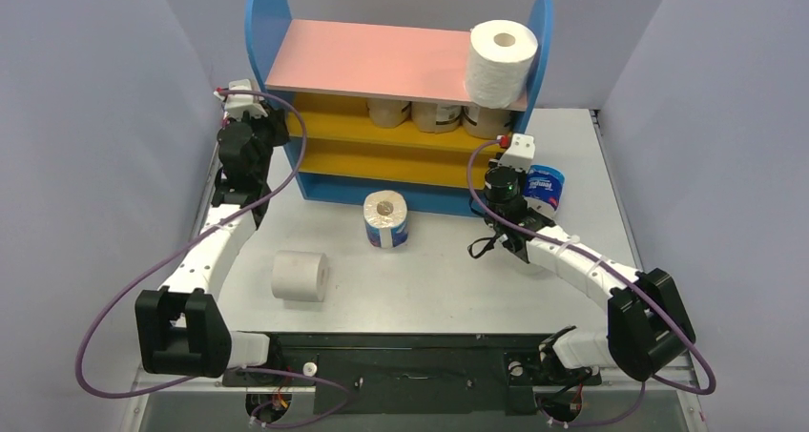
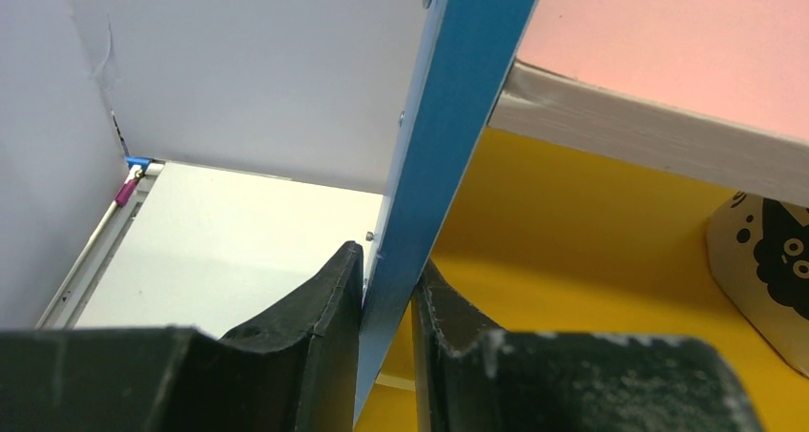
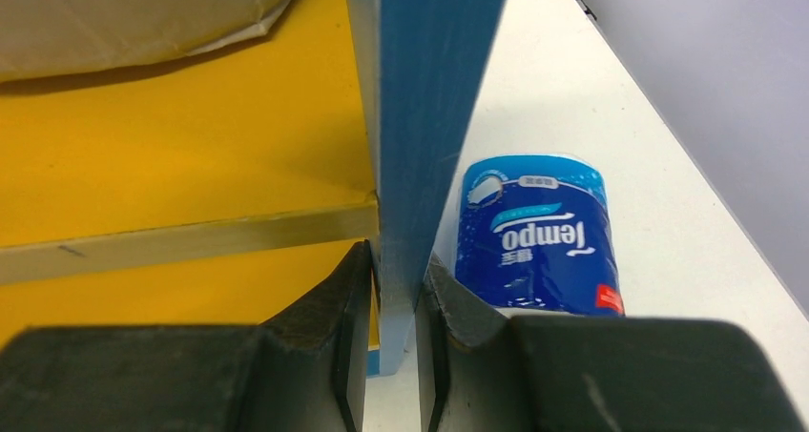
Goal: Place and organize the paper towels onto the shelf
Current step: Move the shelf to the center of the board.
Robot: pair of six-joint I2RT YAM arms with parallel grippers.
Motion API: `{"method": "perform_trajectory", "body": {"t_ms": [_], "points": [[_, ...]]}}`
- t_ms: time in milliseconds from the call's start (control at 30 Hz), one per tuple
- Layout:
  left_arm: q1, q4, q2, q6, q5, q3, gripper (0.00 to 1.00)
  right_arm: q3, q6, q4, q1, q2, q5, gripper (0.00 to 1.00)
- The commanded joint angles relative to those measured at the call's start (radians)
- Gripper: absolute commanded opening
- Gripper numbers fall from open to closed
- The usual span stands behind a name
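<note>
Seven paper-towel rolls: three tan-wrapped rolls (image 1: 437, 117) on the upper yellow board (image 1: 324, 119) of the blue-sided, pink-topped shelf (image 1: 363, 60), one plain white roll (image 1: 501, 62) atop it, another white roll (image 1: 300, 276) and two blue-printed rolls (image 1: 386, 220) on the white table (image 1: 458, 284). Left gripper (image 2: 386, 275) clenched on the shelf's left side panel (image 2: 448, 117), right gripper (image 3: 396, 265) on the right side panel (image 3: 429, 89), one blue-printed roll (image 3: 539, 236) just beside

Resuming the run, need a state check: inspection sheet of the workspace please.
Surface: white table, no spills seen.
Job's things: shelf at back; white roll on pink top, right end; three tan rolls on upper yellow board; on the table: upright blue-and-white roll, second white roll lying, blue roll beside right side panel.
Clutter: nothing seen.
Grippers: left gripper shut on left side panel; right gripper shut on right side panel.
Cables: purple cables loop along both arms.
Surroundings: grey walls around.
</note>
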Motion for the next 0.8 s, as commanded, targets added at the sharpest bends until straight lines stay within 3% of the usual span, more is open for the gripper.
{"method": "perform_trajectory", "body": {"t_ms": [0,33,67,100,167,300,433,533,667,767], "points": [[-0.043,-0.005,-0.087,-0.117,0.013,0.007,0.08,0.057,-0.008,0.055,0.050,-0.078,-0.015,0.00],[-0.043,-0.007,-0.098,-0.117,-0.002,0.007,0.15,0.060,-0.006,0.035,0.050,-0.087,-0.021,0.06],[-0.044,-0.012,-0.105,-0.121,-0.008,0.007,0.32,0.063,-0.005,0.028,0.051,-0.094,-0.035,0.10],[-0.043,-0.014,-0.117,-0.123,-0.019,0.009,0.42,0.064,-0.003,0.010,0.052,-0.107,-0.040,0.21],[-0.043,-0.032,-0.137,-0.128,-0.032,0.017,0.72,0.073,0.008,-0.025,0.053,-0.127,-0.047,0.37],[-0.044,-0.128,-0.177,-0.135,-0.072,0.047,0.99,0.081,0.031,-0.098,0.061,-0.180,-0.036,0.54],[-0.054,-0.290,-0.232,-0.155,-0.213,0.108,0.96,0.099,0.076,-0.214,0.066,-0.241,-0.017,0.61],[-0.068,-0.341,-0.309,-0.195,-0.223,0.122,0.96,0.099,0.181,-0.359,0.071,-0.311,0.004,0.61],[-0.133,-0.346,-0.388,-0.234,-0.138,0.108,0.96,0.045,0.333,-0.473,0.076,-0.417,-0.041,0.60],[-0.265,-0.299,-0.387,-0.232,-0.023,0.115,0.96,-0.073,0.401,-0.466,0.084,-0.503,-0.147,0.59]]}}
